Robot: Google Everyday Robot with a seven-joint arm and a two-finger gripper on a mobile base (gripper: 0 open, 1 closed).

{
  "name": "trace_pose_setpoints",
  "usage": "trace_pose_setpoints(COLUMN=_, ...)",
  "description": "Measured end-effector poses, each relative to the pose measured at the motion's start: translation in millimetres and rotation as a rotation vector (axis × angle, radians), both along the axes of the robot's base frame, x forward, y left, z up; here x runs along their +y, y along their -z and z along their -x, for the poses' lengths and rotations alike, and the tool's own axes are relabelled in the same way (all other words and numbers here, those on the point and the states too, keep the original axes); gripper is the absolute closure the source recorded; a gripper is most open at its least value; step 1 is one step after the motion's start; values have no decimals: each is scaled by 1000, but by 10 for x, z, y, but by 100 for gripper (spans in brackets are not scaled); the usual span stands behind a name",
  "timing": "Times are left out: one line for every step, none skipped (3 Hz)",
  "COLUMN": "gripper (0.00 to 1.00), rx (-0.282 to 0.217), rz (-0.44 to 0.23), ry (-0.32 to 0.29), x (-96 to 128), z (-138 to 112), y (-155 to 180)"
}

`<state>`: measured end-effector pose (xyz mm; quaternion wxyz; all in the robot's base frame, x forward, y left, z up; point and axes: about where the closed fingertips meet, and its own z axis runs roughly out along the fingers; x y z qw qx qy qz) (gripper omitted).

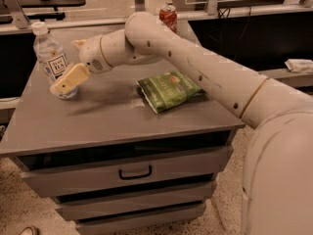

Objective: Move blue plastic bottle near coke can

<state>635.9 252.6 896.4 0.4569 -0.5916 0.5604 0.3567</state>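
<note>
The blue plastic bottle (49,55), clear with a white cap and white label, stands upright at the back left of the grey cabinet top (107,116). My gripper (66,65) is open right beside it. The cream near finger (71,78) crosses in front of the bottle's base, and the far finger's tip (78,43) shows behind, to the right of the bottle. I cannot tell whether the fingers touch the bottle. The red coke can (168,16) stands upright at the back edge, right of the arm's elbow and far from the bottle.
A green chip bag (168,89) lies on the right half of the cabinet top, under my arm. The cabinet has drawers (134,171) in front. Dark shelving and a ledge (274,73) stand behind and to the right.
</note>
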Motion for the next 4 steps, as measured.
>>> trace_pose_setpoints(gripper=16, rx=60, rz=-34, ry=-25, x=148, z=82, y=62)
trace_pose_setpoints(gripper=38, rx=86, rz=-69, ry=-46, x=231, z=164, y=19)
trace_pose_setpoints(gripper=62, rx=93, rz=-98, ry=-44, x=212, z=256, y=-33)
trace_pose_setpoints(gripper=86, rx=68, rz=-114, ry=31, x=-141, z=277, y=-85)
